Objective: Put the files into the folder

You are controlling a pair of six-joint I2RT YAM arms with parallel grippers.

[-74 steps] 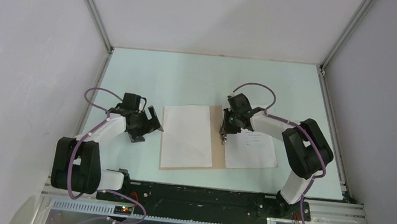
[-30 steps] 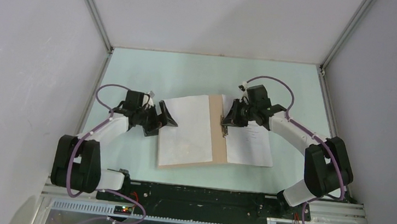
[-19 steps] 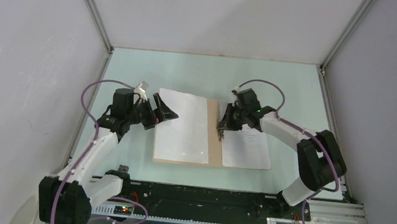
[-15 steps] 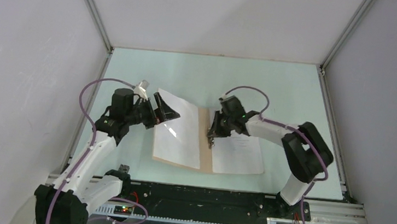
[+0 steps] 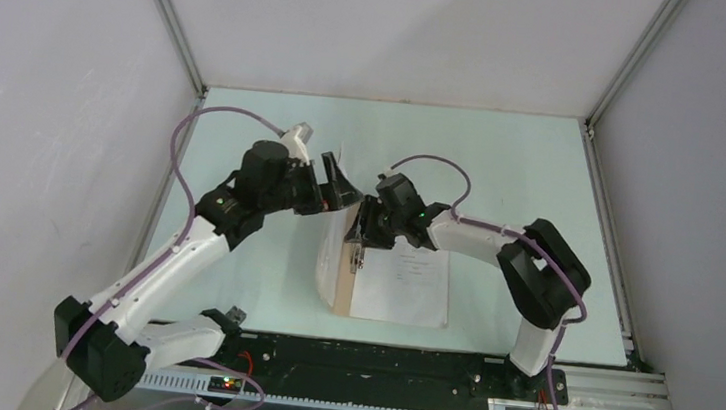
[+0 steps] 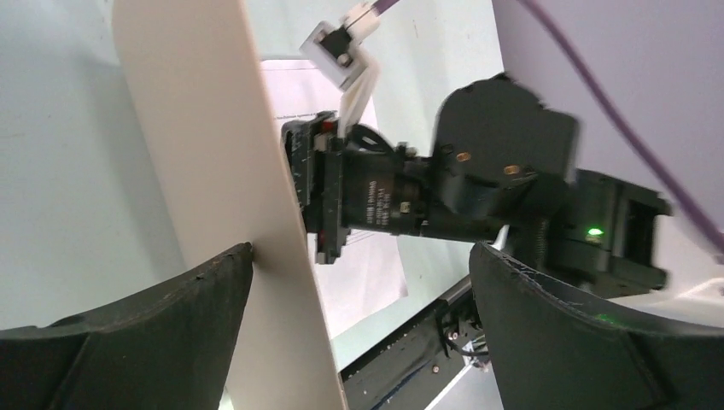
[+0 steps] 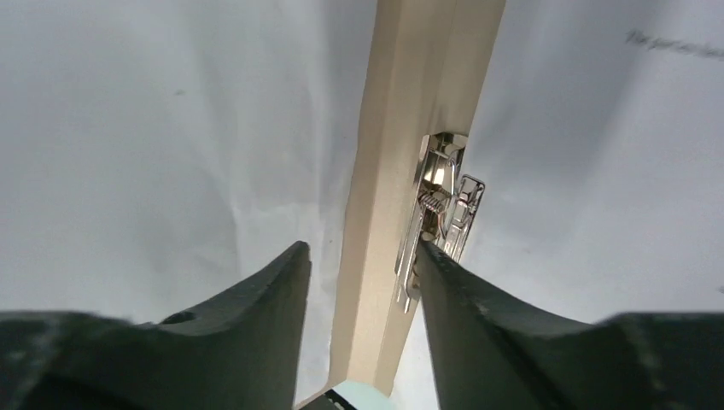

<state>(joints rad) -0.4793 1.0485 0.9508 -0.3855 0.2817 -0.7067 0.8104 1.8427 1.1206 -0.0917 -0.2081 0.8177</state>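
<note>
The tan folder sits mid-table with its left leaf swung up almost on edge. My left gripper is wide open, and one fingertip presses the leaf's outer face. White files lie on the flat right leaf, the top sheet carrying small print. My right gripper hovers over the spine. In the right wrist view its jaws stand apart astride the tan spine, one finger against the metal clip. White sheets cover both sides.
The pale green tabletop is fenced by metal rails and white walls. The two arms nearly meet above the folder; the right wrist fills the left wrist view. The black base rail runs along the near edge.
The left gripper swept right and lifted the folder's left leaf from flat to nearly upright. The folder slid left and nearer. The right gripper's jaws opened at the clip.
</note>
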